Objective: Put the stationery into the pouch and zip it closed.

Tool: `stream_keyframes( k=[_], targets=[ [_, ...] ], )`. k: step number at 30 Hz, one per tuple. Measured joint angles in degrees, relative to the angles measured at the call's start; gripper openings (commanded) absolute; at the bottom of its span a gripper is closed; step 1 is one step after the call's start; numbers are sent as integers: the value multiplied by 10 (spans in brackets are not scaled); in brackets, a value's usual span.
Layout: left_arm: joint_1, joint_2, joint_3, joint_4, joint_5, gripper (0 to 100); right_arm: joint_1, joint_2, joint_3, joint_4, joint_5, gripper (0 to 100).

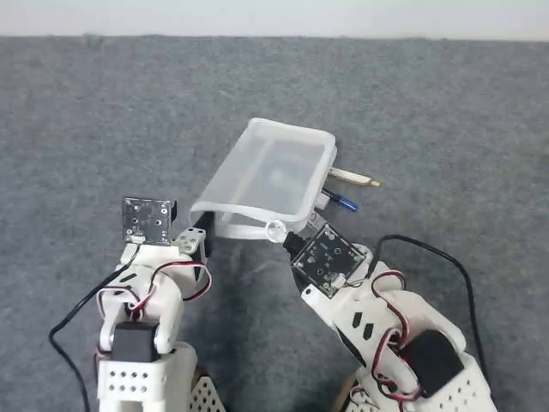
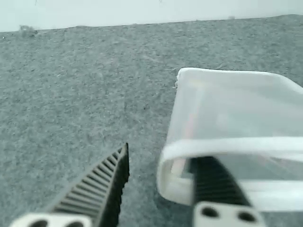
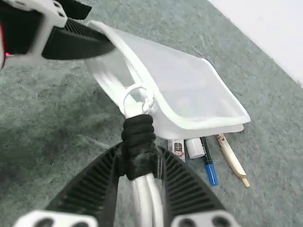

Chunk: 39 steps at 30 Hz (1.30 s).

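Right wrist view: the right gripper (image 3: 138, 151) pinches the zipper pull (image 3: 138, 130) at the pouch (image 3: 189, 90) mouth. The left gripper (image 2: 164, 158), spread, seems to have one finger inside the pouch rim. Pens (image 3: 208, 163) lie outside, beside the pouch's right side. Pulling now could zip the pouch empty or slide it off that finger.

A grey, felt-like carpeted table surface (image 1: 103, 112) stretches left to right; along its far edge runs a plain white wall (image 1: 274, 17).

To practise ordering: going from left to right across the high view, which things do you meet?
Left gripper → translucent white plastic pouch → beige stick-shaped pen.
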Motion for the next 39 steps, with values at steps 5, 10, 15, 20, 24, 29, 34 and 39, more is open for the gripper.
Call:
stream_keyframes(
  k=[5,10,15,20,24,29,34,39],
  targets=[
    [0,0,-1,0,0,11,-2,0,0,0,4,14],
    [1,0,-26,26,0,11,-2,0,0,1,5,108],
    [1,0,-40,34,0,10,11,-2,-1,1,-11,199],
    [-2,0,-49,34,1,10,45,-2,5,-18,-21,232],
    [-25,0,-73,54,12,10,49,-1,16,-33,-21,232],
    [-56,0,-90,62,26,10,49,-1,16,-38,-21,231],
    [-60,0,-97,62,28,10,49,-1,16,-38,-21,231],
    [-60,0,-137,84,33,10,49,-1,16,-38,-21,231]
  ],
)
